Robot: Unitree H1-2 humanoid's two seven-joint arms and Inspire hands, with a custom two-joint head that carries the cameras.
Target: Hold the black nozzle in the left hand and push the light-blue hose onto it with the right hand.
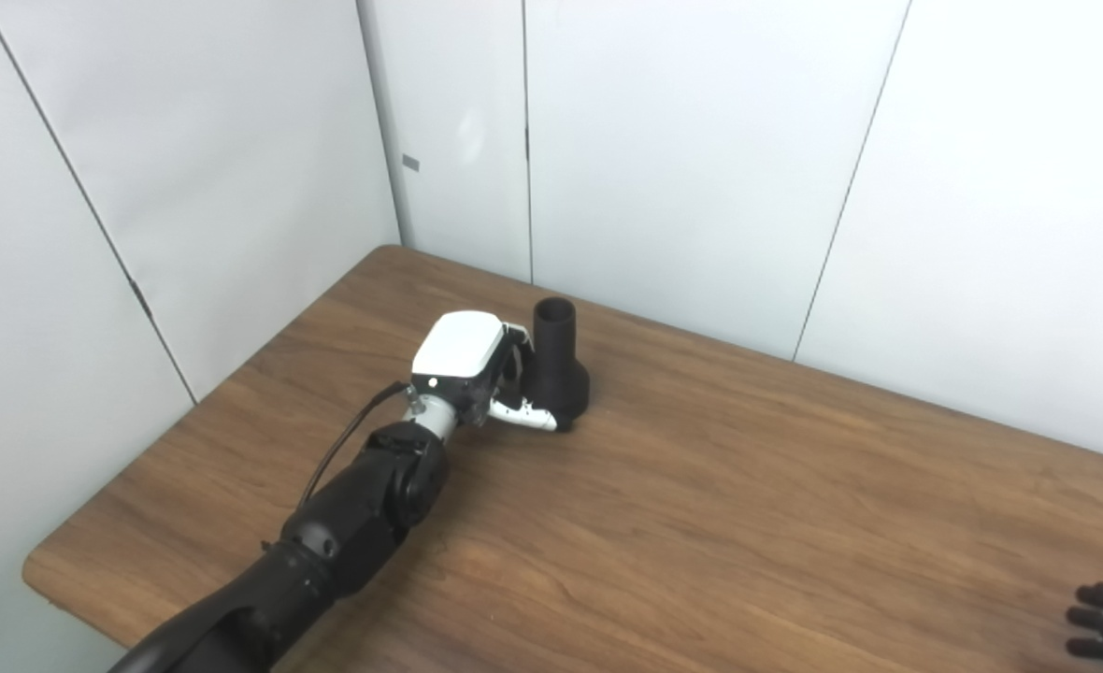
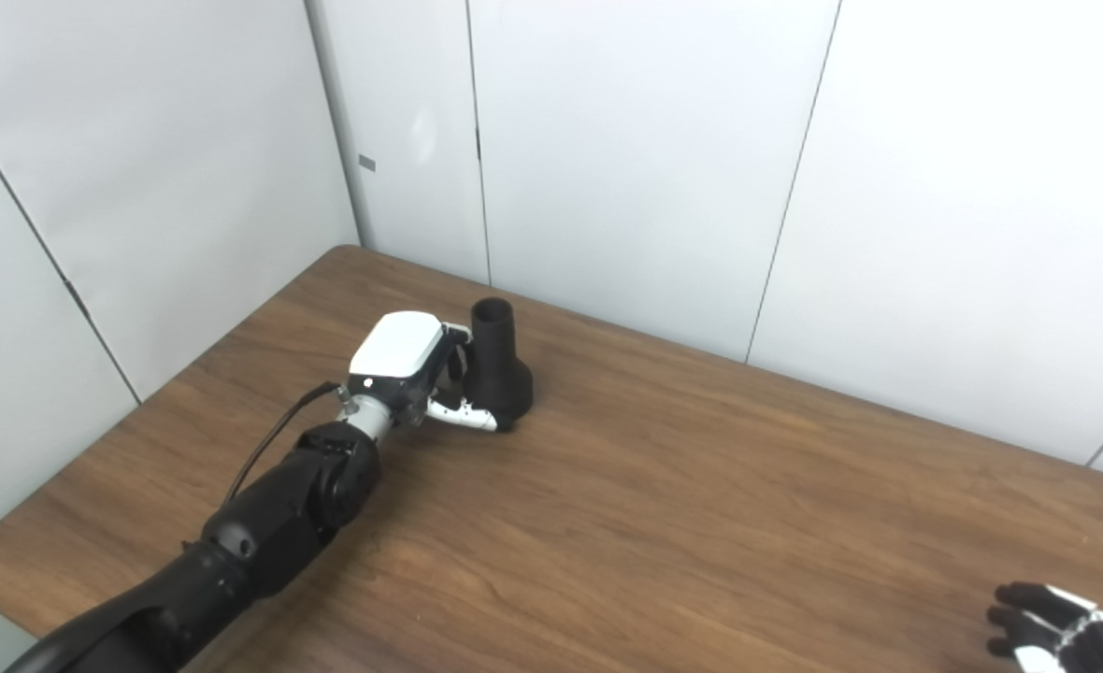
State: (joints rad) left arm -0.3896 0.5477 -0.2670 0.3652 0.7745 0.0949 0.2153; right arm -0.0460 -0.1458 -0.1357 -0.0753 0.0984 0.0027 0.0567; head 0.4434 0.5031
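Note:
The black nozzle (image 1: pixel 559 365) stands upright on the wooden table (image 1: pixel 748 523), narrow neck up, near the back left. My left hand (image 1: pixel 486 374) is right beside it on its left. The thumb (image 1: pixel 531 417) lies stretched along the front of the nozzle's wide base, and the fingers (image 1: pixel 517 344) reach toward the neck, partly hidden behind it. The hand looks spread around the nozzle, not clamped on it. My right hand (image 2: pixel 1052 626) shows only at the bottom right corner, fingers apart, holding nothing. No light-blue hose is in view.
White wall panels (image 1: pixel 682 159) close off the table's back and left sides, close behind the nozzle. The table's rounded front left corner (image 1: pixel 42 570) lies near my left arm (image 1: pixel 346 523).

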